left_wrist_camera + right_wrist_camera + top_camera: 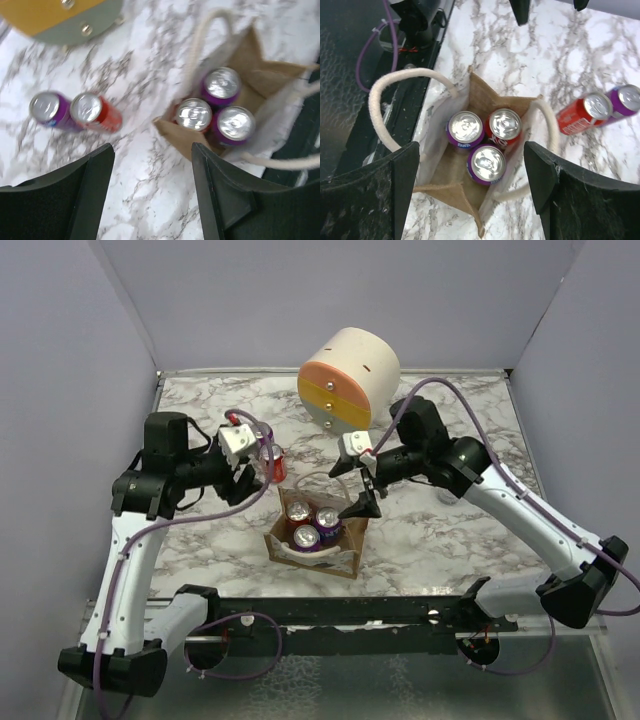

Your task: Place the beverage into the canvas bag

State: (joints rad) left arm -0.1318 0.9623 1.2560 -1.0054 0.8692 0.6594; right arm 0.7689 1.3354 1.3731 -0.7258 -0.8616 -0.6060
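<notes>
Right wrist: fingers (370,200) apart above canvas bag (482,95)

Five soda cans (487,162): three stand inside the one canvas bag (482,95) (two purple cans (465,129), one red can (504,125)); outside it, one loose red can (582,114) and one loose purple can (625,100). One round drawer cabinet (349,375).

Small tan-brown boxy canvas bag (481,95): coarse woven cloth, matt, w/ paler, smoother lining. Its thick whitish handles (374,100): twisted rope, rough. Three soda cans (488,162) inside: shiny metal tops, glossy printed sides. Loose red can (580,116) & purple can (625,99): same. White-grey marble-pattern tabletop (535,55): smooth, slight sheen. Black fingers (365,200) of right gripper (470,150): matt, grainy, prob. plastic. Round cream-orange-yellow drawer cabinet (352,352): smooth, matt.
</notes>
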